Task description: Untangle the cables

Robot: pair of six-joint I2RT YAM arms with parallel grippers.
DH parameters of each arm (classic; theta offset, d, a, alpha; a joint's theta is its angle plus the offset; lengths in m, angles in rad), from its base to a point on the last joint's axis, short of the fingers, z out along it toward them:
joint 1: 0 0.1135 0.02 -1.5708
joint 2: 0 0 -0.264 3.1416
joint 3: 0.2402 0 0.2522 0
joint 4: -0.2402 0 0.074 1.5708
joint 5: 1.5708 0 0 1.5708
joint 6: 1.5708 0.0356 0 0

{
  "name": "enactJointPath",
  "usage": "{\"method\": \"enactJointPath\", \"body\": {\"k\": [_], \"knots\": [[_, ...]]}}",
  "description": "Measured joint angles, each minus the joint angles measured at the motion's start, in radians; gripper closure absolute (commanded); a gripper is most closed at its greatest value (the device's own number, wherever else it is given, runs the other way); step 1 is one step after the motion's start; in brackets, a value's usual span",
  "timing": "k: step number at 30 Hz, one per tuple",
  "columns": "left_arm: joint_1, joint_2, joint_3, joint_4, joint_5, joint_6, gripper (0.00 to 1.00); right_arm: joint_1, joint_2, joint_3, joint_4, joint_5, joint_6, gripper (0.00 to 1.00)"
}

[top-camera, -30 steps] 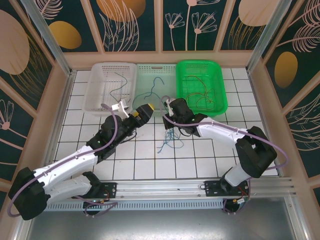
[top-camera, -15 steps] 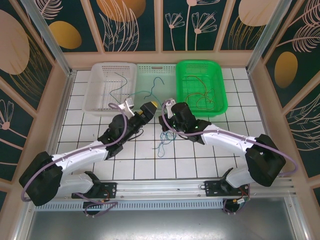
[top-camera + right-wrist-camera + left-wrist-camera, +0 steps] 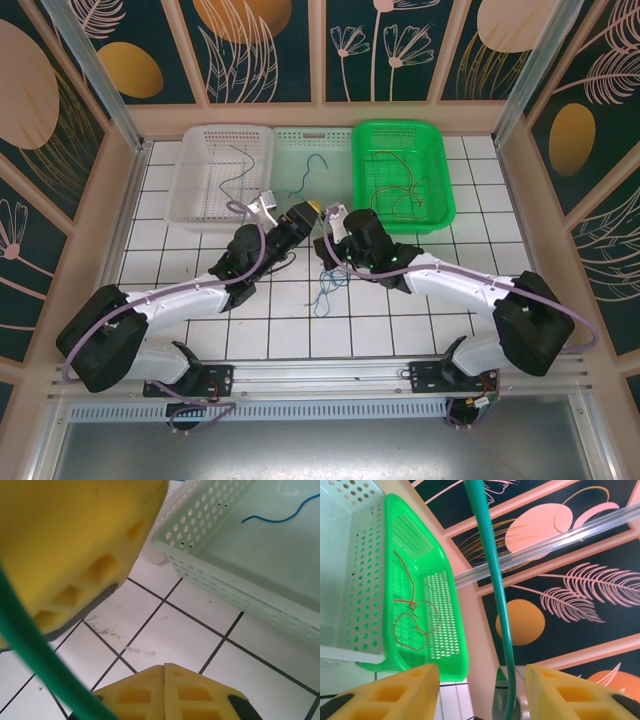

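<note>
A teal-green cable [image 3: 492, 580] runs upright between the yellow pads [image 3: 565, 690] of my left gripper [image 3: 482, 670], nearer the right pad; the jaws stand apart round it. In the right wrist view the same cable [image 3: 35, 655] crosses the lower left, close to the camera. My right gripper [image 3: 165, 669] is shut, pad against pad, and nothing shows between the tips. In the top view both grippers, left [image 3: 303, 213] and right [image 3: 327, 225], meet mid-table, with a small tangle of blue and teal cables [image 3: 328, 283] on the tiles below them.
Three baskets line the back: a white one [image 3: 190, 205] with a dark cable [image 3: 240, 170], a pale middle one [image 3: 300, 137] with a blue cable [image 3: 312, 165], and a green one [image 3: 445, 200] with red cables [image 3: 400, 190]. Walls close in on both sides.
The left gripper has moved right and back to meet the right gripper, and its jaws have narrowed around the teal-green cable. The right gripper shifted slightly left and stayed shut.
</note>
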Motion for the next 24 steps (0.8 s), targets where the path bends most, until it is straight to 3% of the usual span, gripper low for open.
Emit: {"method": "enactJointPath", "body": {"k": [6, 10, 15, 24], "knots": [[0.000, 0.012, 0.048, 0.009, 0.011, 0.042, 1.00, 0.002, -0.042, -0.038, -0.001, -0.044, -0.010, 0.96], [-0.002, 0.013, 0.058, 0.014, 0.022, 0.068, 1.00, -0.001, -0.072, -0.056, -0.002, -0.047, -0.006, 0.61], [-0.002, 0.006, 0.051, 0.014, 0.002, 0.072, 1.00, -0.026, -0.106, -0.102, -0.034, -0.085, -0.014, 0.42], [-0.002, -0.002, 0.044, 0.015, -0.028, 0.072, 1.00, -0.033, -0.100, -0.138, -0.026, -0.185, -0.006, 0.37]]}}
